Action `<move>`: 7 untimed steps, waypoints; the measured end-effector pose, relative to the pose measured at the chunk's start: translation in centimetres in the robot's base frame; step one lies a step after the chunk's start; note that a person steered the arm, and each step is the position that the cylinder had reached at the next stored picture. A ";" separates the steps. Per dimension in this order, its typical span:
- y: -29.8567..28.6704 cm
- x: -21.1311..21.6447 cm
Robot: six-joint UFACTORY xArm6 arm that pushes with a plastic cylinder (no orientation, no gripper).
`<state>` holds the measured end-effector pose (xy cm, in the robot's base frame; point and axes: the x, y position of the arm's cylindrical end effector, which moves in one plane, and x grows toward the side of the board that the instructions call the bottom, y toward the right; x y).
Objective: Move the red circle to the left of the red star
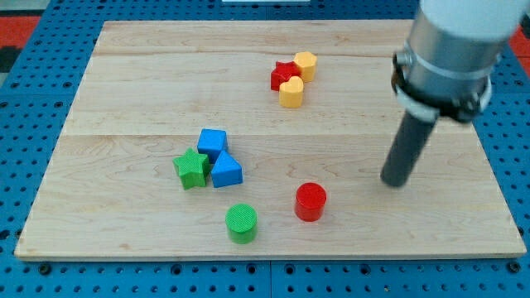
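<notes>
The red circle (310, 201) is a short red cylinder near the view's bottom middle of the wooden board (124, 74). The red star (283, 74) lies near the view's top middle, touching a yellow hexagon (305, 64) on its upper right and a yellow heart (291, 93) below it. My tip (396, 180) is the lower end of a dark rod, to the right of the red circle and a little above it in the view, apart from it by a clear gap.
A blue cube (212, 142), a blue triangle (225, 170) and a green star (191, 168) cluster at the view's left of centre. A green circle (241, 223) sits left of and below the red circle, near the board's bottom edge.
</notes>
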<state>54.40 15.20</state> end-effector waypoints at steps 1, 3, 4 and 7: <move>-4.1 4.3; -14.2 -3.2; -14.9 -3.4; -16.4 -10.2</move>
<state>44.18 -1.19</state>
